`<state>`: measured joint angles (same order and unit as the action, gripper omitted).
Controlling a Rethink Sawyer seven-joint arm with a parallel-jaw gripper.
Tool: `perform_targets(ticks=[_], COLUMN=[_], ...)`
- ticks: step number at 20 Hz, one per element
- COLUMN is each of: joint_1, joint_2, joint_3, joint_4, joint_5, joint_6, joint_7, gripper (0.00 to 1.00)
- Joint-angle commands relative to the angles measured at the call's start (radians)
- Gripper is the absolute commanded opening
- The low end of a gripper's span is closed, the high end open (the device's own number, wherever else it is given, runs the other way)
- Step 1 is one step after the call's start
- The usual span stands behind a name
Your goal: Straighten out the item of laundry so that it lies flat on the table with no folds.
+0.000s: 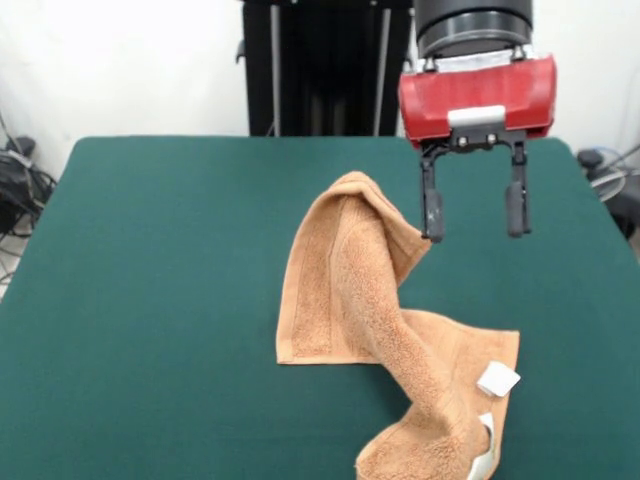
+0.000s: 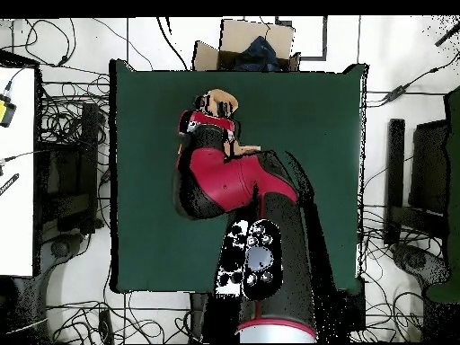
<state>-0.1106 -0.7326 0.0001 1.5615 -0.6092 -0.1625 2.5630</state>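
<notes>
The light orange-tan terry towel (image 1: pixel 365 300) lies crumpled and twisted on the dark green table (image 1: pixel 150 280). Its upper part is folded over itself, and a twisted band runs down to the picture's bottom edge, with small white tags (image 1: pixel 497 380) near its lower right corner. My gripper (image 1: pixel 475 218) hangs open and empty just above the table, to the right of the towel's top fold; its left finger (image 1: pixel 431 212) is close beside the fold. In the overhead view the arm (image 2: pixel 225 175) covers most of the towel; only small bits (image 2: pixel 218 95) show.
A cardboard box (image 2: pixel 244 45) stands beyond the table's far edge in the overhead view. Cables and dark equipment lie on the floor round the table. The black pedestal (image 1: pixel 320 65) stands behind the table's far side in the front view.
</notes>
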Motion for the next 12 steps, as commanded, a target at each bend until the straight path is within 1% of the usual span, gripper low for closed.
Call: perform_targets(ticks=[1, 7, 10, 12], joint_1=[0.026, 0.075, 0.133, 0.156], joint_2=[0.020, 0.051, 0.103, 0.120], joint_3=[0.076, 0.022, -0.050, -0.075], joint_4=[-0.003, -0.046, -0.095, -0.116], joint_5=[0.024, 0.050, 0.082, 0.099], joint_6=[0.145, 0.146, 0.122, 0.126], joint_7=[0.000, 0.015, 0.036, 0.041], gripper=[1.00, 1.00, 1.00, 1.00])
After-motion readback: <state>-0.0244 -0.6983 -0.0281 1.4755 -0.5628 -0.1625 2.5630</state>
